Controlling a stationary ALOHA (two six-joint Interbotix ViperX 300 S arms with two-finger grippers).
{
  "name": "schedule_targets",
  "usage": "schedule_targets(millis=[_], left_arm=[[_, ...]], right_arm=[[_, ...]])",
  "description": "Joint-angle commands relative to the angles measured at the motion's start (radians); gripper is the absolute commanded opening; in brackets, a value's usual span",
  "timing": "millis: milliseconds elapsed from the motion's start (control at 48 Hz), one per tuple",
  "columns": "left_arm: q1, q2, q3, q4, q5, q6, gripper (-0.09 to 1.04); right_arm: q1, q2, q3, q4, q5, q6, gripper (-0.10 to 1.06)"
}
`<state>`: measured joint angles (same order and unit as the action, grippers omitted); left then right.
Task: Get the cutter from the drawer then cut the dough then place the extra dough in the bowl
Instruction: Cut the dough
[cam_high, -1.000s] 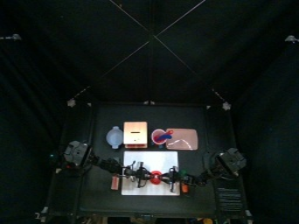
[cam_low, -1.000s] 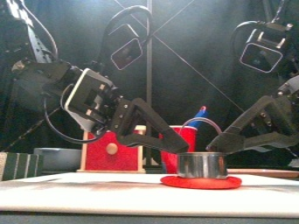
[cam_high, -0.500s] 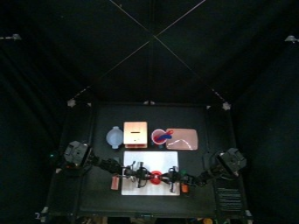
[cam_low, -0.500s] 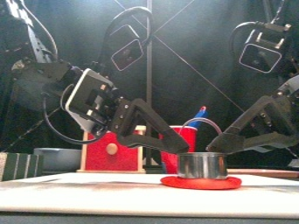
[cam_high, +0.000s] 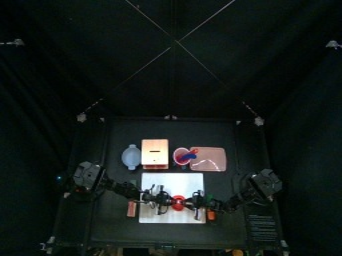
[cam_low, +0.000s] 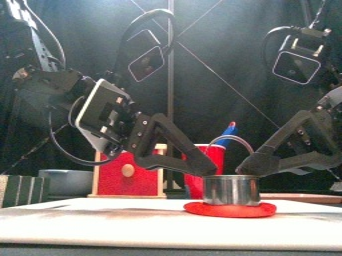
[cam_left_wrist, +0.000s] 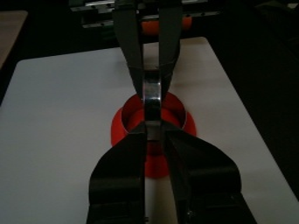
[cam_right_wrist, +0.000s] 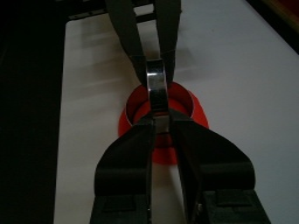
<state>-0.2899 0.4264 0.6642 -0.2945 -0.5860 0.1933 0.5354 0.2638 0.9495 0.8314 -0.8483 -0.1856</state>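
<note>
The round metal cutter (cam_low: 231, 187) stands upright on the flat red dough (cam_low: 201, 209) in the middle of the white cutting board (cam_low: 94, 215). My left gripper (cam_low: 191, 172) comes in from the left and is shut on the cutter's wall (cam_left_wrist: 151, 86). From the other side my right gripper (cam_low: 254, 168) is shut on the opposite wall (cam_right_wrist: 158, 72). Red dough (cam_left_wrist: 121, 131) shows around the cutter's base in both wrist views, and also under the right jaws (cam_right_wrist: 197, 114). From above, both grippers (cam_high: 162, 203) (cam_high: 195, 205) meet over the cutter (cam_high: 178, 204).
Behind the board stand the wooden box with its red drawer front (cam_low: 130, 172), the blue-grey bowl (cam_high: 130, 155) to its left, and the pink tray (cam_high: 214, 160) with the red cup (cam_low: 211, 160) of toy knives to its right.
</note>
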Motion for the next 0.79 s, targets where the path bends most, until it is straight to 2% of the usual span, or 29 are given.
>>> schedule_targets(millis=[21, 792], left_arm=[[-0.006, 0.051, -0.002, 0.0, 0.06, -0.005, 0.43], [-0.005, 0.058, -0.006, 0.0, 0.112, -0.005, 0.43]], right_arm=[[-0.021, 0.063, -0.002, 0.003, 0.084, 0.006, 0.5], [-0.035, 0.069, -0.003, 0.003, 0.124, 0.005, 0.5]])
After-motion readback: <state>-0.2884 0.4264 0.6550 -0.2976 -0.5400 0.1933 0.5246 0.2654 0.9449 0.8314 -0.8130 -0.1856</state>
